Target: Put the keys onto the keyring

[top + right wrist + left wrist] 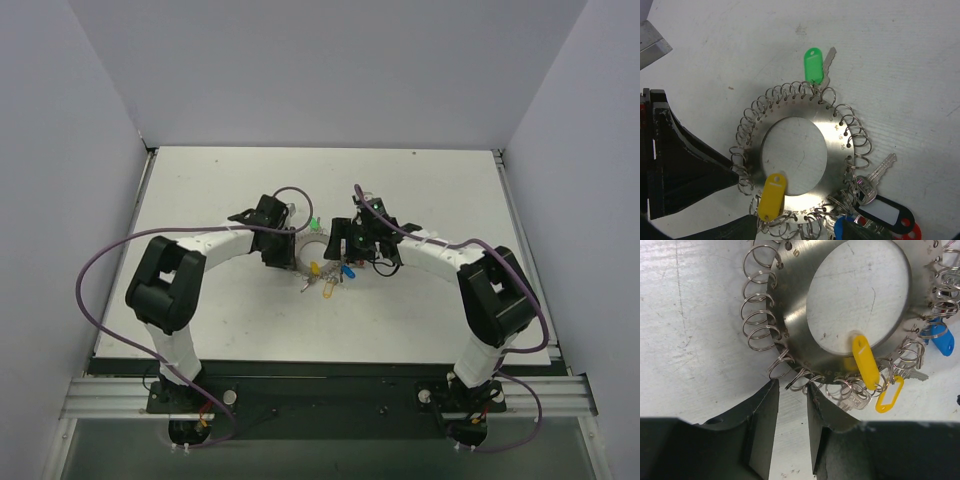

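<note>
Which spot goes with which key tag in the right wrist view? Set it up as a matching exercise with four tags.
Tags:
1. green tag
2. yellow tag
3. black tag
4. blue tag

Places around the keyring:
A. at the bottom edge of the picture, partly cut off
B. at the top of the rim, pointing away from the ring
C. lower right, outside the rim
D. lower left, lying across the edge of the central hole

Pairs: 1-B, 2-D, 3-C, 4-A.
</note>
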Tool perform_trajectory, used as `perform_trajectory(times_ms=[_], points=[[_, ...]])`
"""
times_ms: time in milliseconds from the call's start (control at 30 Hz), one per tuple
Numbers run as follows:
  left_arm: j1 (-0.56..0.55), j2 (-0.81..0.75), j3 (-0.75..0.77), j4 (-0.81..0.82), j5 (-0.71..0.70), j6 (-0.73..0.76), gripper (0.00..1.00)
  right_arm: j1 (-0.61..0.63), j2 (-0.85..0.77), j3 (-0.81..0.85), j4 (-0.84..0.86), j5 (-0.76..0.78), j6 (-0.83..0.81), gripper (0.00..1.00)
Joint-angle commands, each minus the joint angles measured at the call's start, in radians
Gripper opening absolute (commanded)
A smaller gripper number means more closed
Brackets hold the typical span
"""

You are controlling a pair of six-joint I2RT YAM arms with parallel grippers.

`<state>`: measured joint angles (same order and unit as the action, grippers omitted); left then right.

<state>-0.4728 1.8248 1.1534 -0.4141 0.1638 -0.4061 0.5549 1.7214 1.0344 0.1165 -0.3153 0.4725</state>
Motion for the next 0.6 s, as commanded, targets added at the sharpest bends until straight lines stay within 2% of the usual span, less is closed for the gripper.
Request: perform_trajectory(times_ms=[0,367,500,567], points=[[-0.024,0.01,0.046,-0.012,-0.055,0.013,0.39,-0.007,-0.048,-0.022,0.02,-0.01,0.014,0.67],[-0.024,0.007,0.032,0.027,-0.064,0.018,0.36,-0.009,-0.056,-0.025,0.012,-0.008,0.006,0.67],[-0.024,0.021,0.019,0.058,-0.061,0.015,0.26,-0.01,-0.063,-0.025,0.006,-0.011,0.005,0.67],[-0.024,0.011,0.002,0.103,-0.063,0.016,0.12,-0.009,-0.068,-0.025,0.0,-0.013,0.003,0.67]])
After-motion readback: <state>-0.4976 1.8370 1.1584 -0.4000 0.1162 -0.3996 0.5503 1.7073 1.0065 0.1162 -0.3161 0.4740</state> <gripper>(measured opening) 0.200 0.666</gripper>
